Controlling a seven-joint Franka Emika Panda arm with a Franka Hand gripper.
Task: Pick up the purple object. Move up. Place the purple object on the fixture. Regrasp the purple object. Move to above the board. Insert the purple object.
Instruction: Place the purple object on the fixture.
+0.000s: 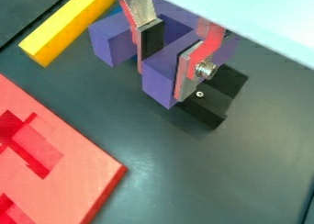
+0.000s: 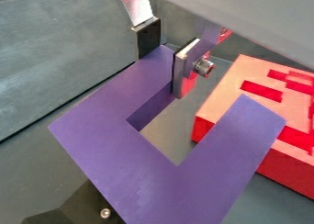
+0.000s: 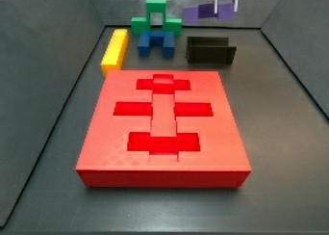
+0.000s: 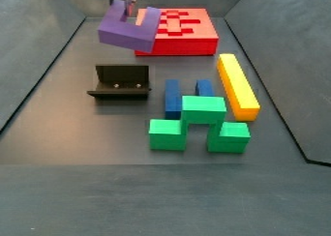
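The purple object (image 4: 123, 29) is a U-shaped block that hangs tilted in the air, held by my gripper (image 4: 130, 2). It is above and behind the fixture (image 4: 119, 82), near the board (image 4: 181, 37). In a wrist view my gripper (image 1: 167, 47) is shut on one prong of the purple object (image 1: 161, 86): one finger sits in the slot, the other presses the prong's outer face. The fixture (image 1: 216, 101) lies on the floor below it. The purple object (image 2: 110, 136), my gripper (image 2: 166, 51) and the board (image 2: 276, 108) also show from the wrist. The board (image 3: 164, 123), fixture (image 3: 210, 51), purple object (image 3: 198, 13) and gripper (image 3: 218, 4) show from the side.
A yellow bar (image 4: 237, 85) lies beside blue blocks (image 4: 188, 93) and green blocks (image 4: 195, 124). They also show from the side, the yellow bar (image 3: 115, 51) next to the green and blue blocks (image 3: 157, 32). Grey walls enclose the dark floor.
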